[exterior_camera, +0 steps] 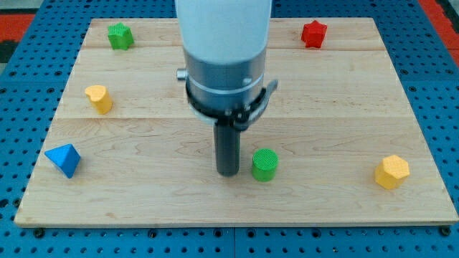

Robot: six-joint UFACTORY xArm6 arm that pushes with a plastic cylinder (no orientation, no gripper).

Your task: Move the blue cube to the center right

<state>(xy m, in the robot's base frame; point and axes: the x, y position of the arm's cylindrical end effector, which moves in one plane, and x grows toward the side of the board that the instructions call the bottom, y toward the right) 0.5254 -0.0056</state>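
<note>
My dark rod stands at the middle of the wooden board (pixel 344 107), and my tip (pixel 228 173) rests just to the left of the green cylinder (pixel 265 165). The blue cube does not show; the rod stands where the cube was in the earlier frames, so it may be hidden behind the rod. The arm's wide grey body covers the board's upper middle.
A blue pyramid-like block (pixel 63 159) lies at the lower left. A yellow block (pixel 99 98) and a green block (pixel 120 35) are at the left and top left. A red star (pixel 313 33) is at the top right, and a yellow hexagon (pixel 391 172) at the lower right.
</note>
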